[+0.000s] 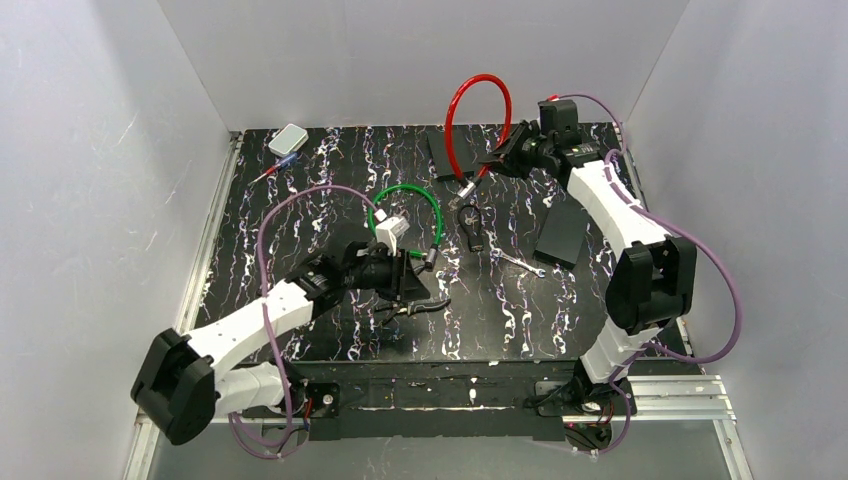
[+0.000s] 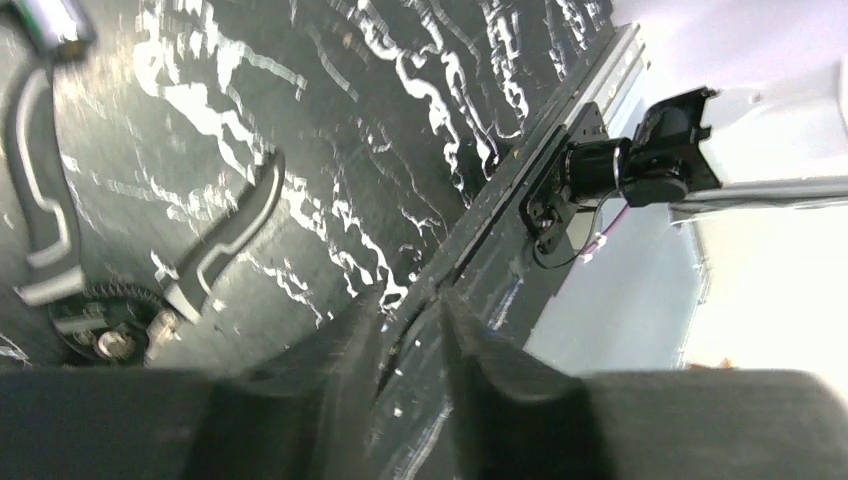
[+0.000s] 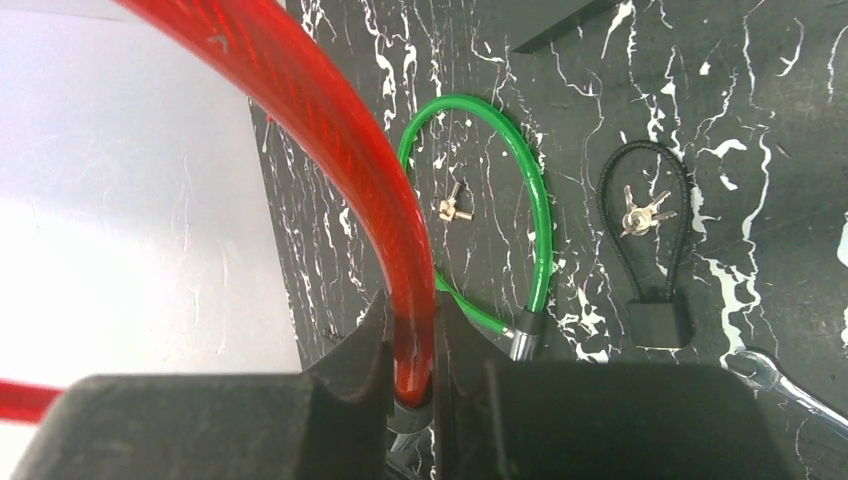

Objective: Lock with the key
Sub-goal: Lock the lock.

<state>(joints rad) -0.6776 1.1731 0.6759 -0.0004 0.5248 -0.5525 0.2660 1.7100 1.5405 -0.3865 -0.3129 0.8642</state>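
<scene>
Nearest, shows left gripper (image 2: 408, 302) barely parted, empty, beside pliers (image 2: 230, 225). Farther, finds 2 small keys (image 3: 452, 207) inside green cable lock (image 3: 541, 230); look light and slippery, best pinched by their bows. Farthest, shows right gripper (image 3: 410, 322) clenched on springy red cable lock (image 3: 330, 120).

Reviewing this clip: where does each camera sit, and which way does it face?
Top external: above and behind the bases, looking down on the table; both arms show.
Left wrist: low over the table, facing its near edge; fingers of the left gripper show.
Right wrist: raised, looking down; right gripper clamps the red cable lock.
Shared: top and right wrist both show the green cable lock.
</scene>
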